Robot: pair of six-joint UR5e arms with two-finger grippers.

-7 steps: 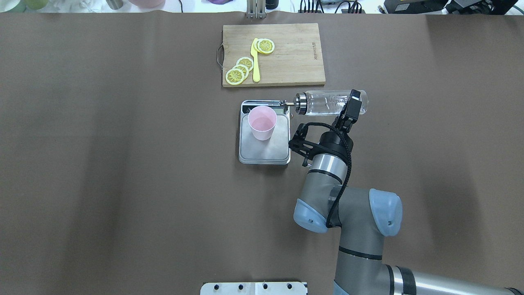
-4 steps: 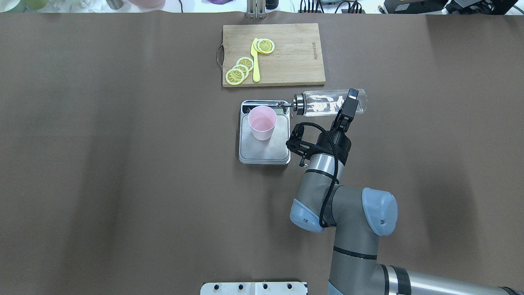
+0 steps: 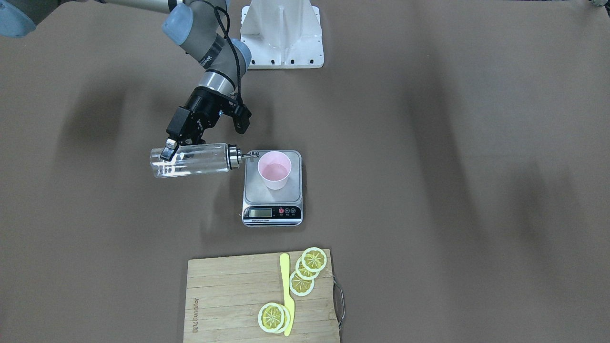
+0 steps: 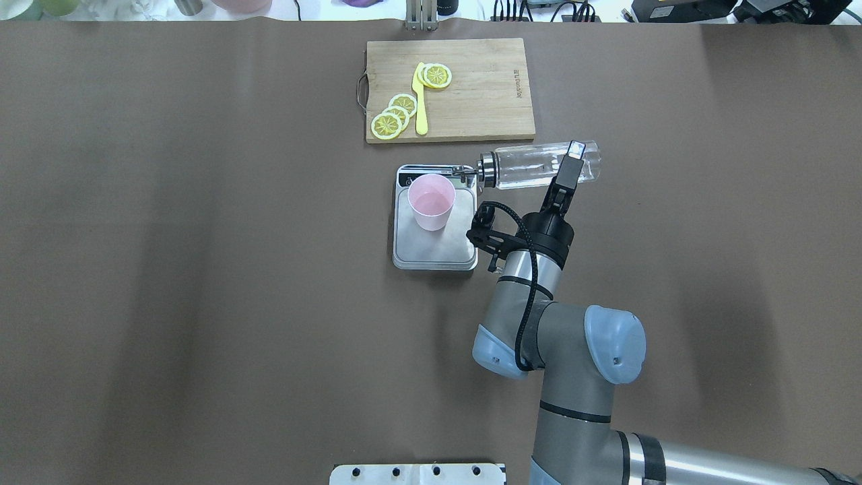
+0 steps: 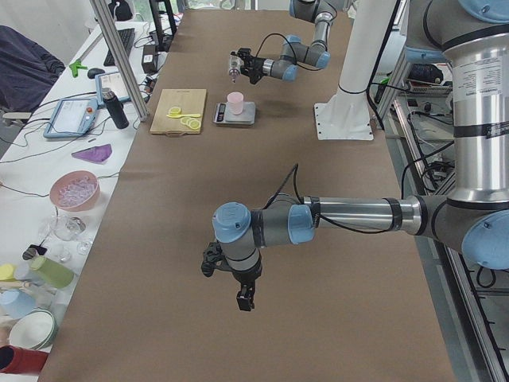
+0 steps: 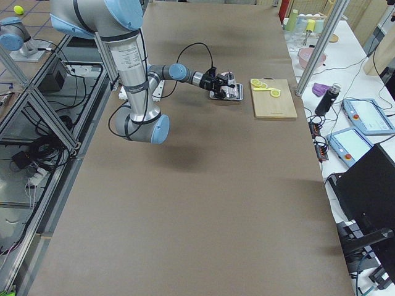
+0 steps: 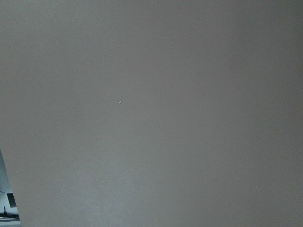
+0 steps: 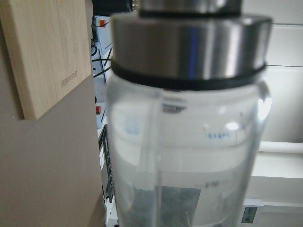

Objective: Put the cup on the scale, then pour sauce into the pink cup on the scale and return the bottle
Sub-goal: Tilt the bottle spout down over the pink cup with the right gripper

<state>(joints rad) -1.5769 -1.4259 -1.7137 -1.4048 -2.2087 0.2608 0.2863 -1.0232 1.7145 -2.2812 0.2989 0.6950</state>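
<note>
The pink cup stands upright on the scale, at the middle of its plate. My right gripper is shut on the clear bottle near its base and holds it roughly level above the table. The silver spout points at the cup and ends just beside its rim, over the scale's side edge. From the front, the bottle, cup and scale stand the same way. The bottle fills the right wrist view. My left gripper hangs far off over bare table; whether it is open or shut I cannot tell.
A wooden cutting board lies just beyond the scale, carrying lemon slices and a yellow knife. The white robot base stands at the table's near edge. Bowls, bottles and cables line a side bench.
My right arm has shifted a little left, carrying the bottle slightly left and farther from the robot. The spout now reaches nearer the cup's rim. Cup and scale have not moved.
</note>
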